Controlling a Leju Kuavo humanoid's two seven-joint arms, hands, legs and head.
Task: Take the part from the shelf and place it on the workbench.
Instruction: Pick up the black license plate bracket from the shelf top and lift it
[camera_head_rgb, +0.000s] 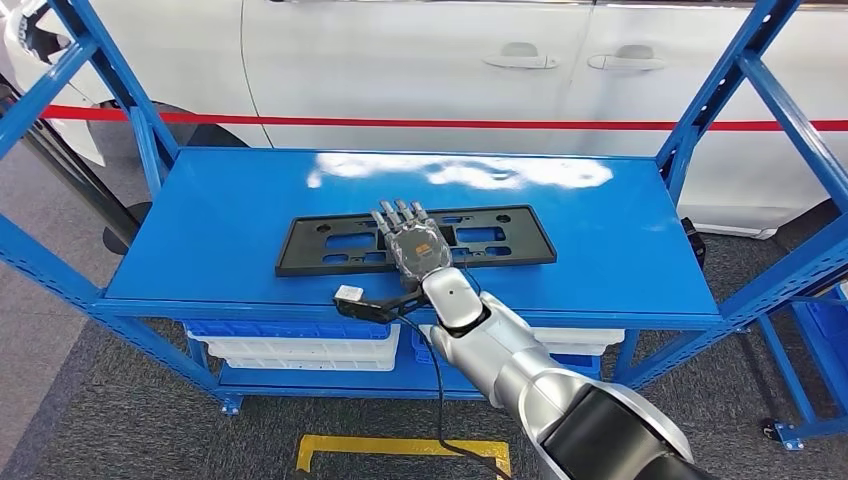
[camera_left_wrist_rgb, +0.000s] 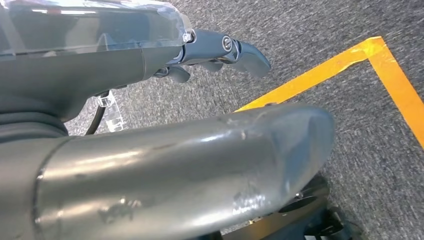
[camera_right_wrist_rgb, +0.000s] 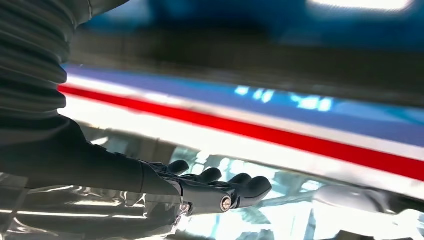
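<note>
Black, flat, rectangular plastic part (camera_head_rgb: 330, 247), pierced with slots and small holes like a licence-plate holder, lies flat near the middle of the top board of the blue painted-metal shelf (camera_head_rgb: 620, 250). The board's glossy surface throws back white glare toward twelve o'clock. Long side running from nine to three o'clock, the part sits slightly nearer the front edge than the back.

The right hand (camera_head_rgb: 410, 243), on a silver jointed arm coming in from five o'clock, is stretched flat over the middle of the part, palm down, its dark fingers (camera_head_rgb: 398, 213) straight, apart and pointing to twelve o'clock. It grips nothing; whether the palm touches the plastic or hovers just above it cannot be told. The right wrist view shows the same dark fingers (camera_right_wrist_rgb: 240, 181) extended side by side.

The left hand (camera_left_wrist_rgb: 215, 55) hangs over grey, coarse-textured carpet (camera_left_wrist_rgb: 325, 40) marked with a corner of yellow tape (camera_left_wrist_rgb: 395, 85). Its dark fingers (camera_left_wrist_rgb: 250, 56) are loosely bent with nothing in them.

On the lower level of the shelf sit white plastic bins (camera_head_rgb: 300, 350) edged in blue. Behind the shelf stands a smooth white car body (camera_head_rgb: 420, 60) with recessed door handles, crossed by a red barrier strap (camera_head_rgb: 450, 124).
</note>
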